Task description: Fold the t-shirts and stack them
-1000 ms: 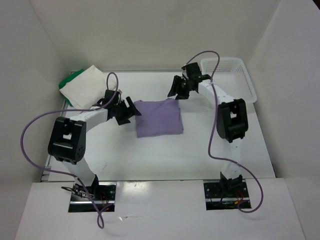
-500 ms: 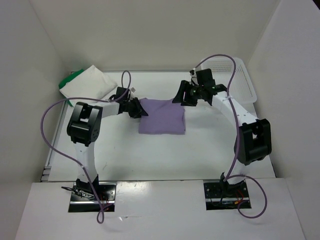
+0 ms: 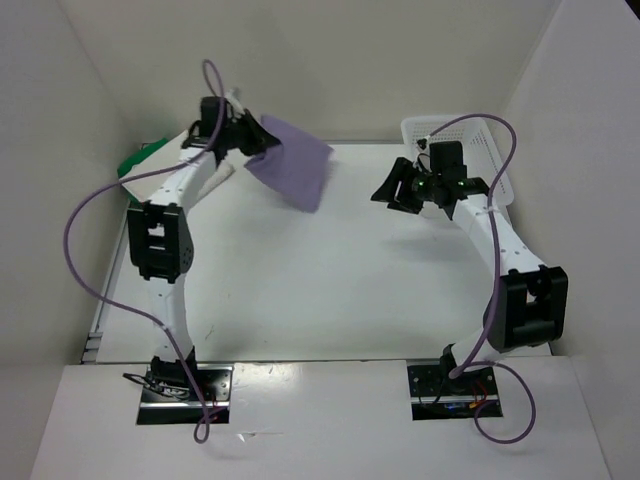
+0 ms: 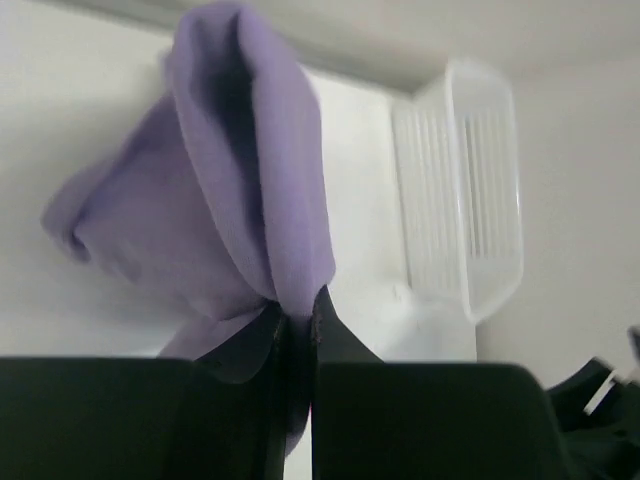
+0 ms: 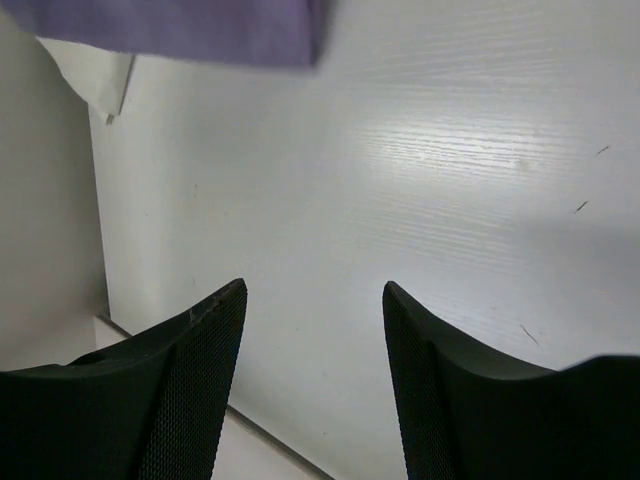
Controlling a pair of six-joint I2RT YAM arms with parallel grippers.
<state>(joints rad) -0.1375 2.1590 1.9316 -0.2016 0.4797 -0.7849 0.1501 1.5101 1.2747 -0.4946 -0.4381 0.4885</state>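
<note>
Bright, even light, soft shadows; the lavender shirt (image 4: 250, 180) looks blurred close up.

The lavender shirt (image 3: 292, 170), upper middle of the frame, is plain pale purple with no print. At the upper left edge the green shirt (image 3: 135, 162) is bright green. The basket (image 3: 482, 150) is white ribbed mesh, the bench (image 3: 330, 280) plain white. The left gripper (image 4: 295, 318) and right gripper (image 5: 314, 292) are black, the cables (image 3: 67, 235) purple.

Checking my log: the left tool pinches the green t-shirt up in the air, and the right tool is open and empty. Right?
Not quite. The t-shirt the left tool pinches up in the air is lavender, not green, as the left wrist view shows. The right tool is open and empty.
</note>
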